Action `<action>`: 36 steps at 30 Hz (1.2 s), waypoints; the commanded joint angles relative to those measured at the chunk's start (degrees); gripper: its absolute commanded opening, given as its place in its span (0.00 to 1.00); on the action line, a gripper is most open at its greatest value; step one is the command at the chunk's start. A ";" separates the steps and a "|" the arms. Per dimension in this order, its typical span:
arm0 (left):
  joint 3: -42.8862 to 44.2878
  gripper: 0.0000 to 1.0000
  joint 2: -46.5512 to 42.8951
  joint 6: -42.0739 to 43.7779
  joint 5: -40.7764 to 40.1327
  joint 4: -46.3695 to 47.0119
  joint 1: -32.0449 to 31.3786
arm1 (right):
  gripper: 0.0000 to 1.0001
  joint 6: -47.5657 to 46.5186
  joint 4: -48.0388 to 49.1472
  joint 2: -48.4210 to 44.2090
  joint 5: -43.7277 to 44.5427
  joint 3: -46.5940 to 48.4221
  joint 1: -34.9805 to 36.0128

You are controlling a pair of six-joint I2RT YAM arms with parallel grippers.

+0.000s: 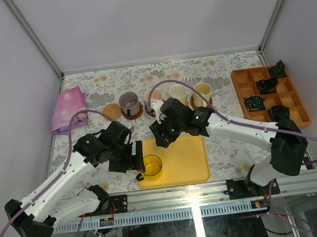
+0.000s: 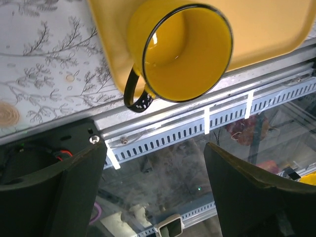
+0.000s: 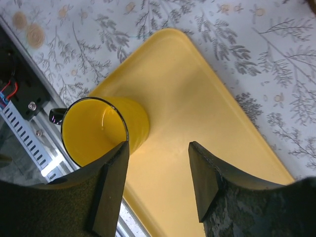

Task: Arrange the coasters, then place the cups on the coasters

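A yellow cup [image 1: 151, 166] stands upright on the front left corner of the yellow tray [image 1: 180, 150], its dark handle pointing left and slightly to the front. My left gripper [image 1: 134, 159] hangs just left of it, open and empty. In the left wrist view the yellow cup [image 2: 187, 52] is beyond the gripper [image 2: 155, 192], not between the fingers. My right gripper [image 1: 159, 139] hovers over the tray's back left, open; its wrist view shows the cup [image 3: 98, 131] beside the left finger [image 3: 111, 182]. A bare coaster [image 1: 112, 111] lies at the back left. Purple-grey [image 1: 128, 103], pink [image 1: 152, 97], white [image 1: 178, 93] and cream [image 1: 202, 91] cups stand in a row behind.
A pink cloth [image 1: 68, 109] lies at the back left. An orange compartment box [image 1: 263, 111] with small black parts sits at the right. The metal rail [image 1: 213, 190] of the table's front edge runs just below the tray.
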 commanded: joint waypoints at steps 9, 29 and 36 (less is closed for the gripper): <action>-3.62 0.80 -1.13 -6.11 -4.21 -0.31 -2.72 | 0.65 -6.59 -5.92 7.33 -7.33 7.17 4.86; -4.33 0.81 3.28 -5.17 -5.90 3.96 -5.65 | 0.41 -7.32 -10.69 13.46 1.48 8.16 5.00; -3.85 0.81 4.91 -3.12 -6.67 7.65 -5.67 | 0.39 -7.67 -11.55 14.38 10.33 8.96 5.01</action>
